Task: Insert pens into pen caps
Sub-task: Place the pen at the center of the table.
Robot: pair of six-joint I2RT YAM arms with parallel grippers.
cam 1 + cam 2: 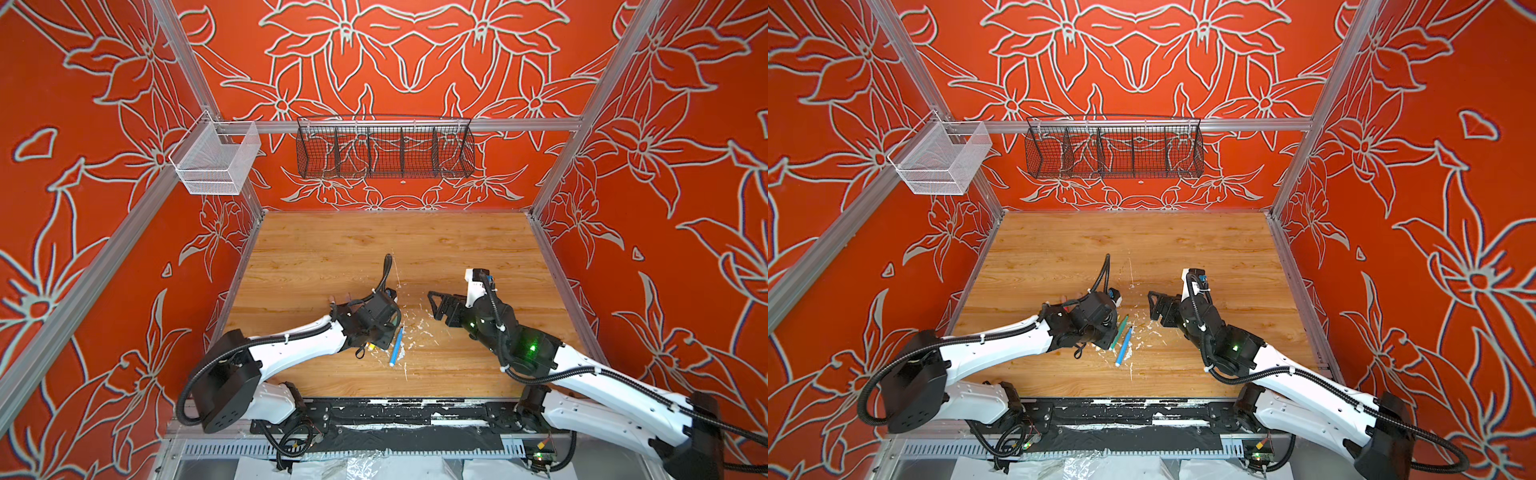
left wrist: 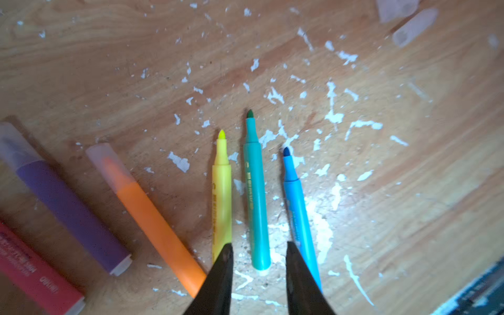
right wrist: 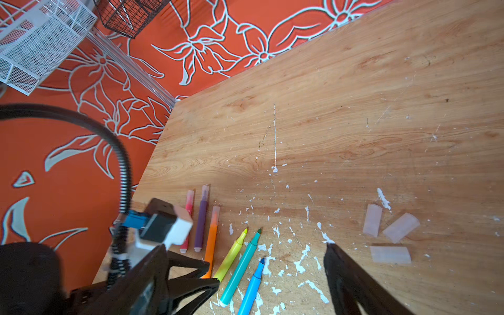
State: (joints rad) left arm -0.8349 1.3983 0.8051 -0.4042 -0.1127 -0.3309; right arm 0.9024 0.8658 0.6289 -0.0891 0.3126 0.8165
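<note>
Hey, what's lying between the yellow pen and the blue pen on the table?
The green pen, uncapped, lies between the yellow pen and blue pen; the left wrist view shows it.

Both top views are looking steeply down from high above the near edge toward the orange back wall (image 1: 386, 62), taking in the whole wooden tabletop (image 1: 332, 249) from well away. The left wrist camera is hovering close over the tabletop, peering past the black left end effector (image 2: 259, 245) at the row of thin coloured felt-tip pens (image 2: 255, 191). The right wrist camera is sitting farther off, gazing slantwise across those same pens (image 3: 240, 270) and the small translucent plastic pen caps (image 3: 372, 223) toward the white wire-mesh basket (image 3: 35, 54).
</note>
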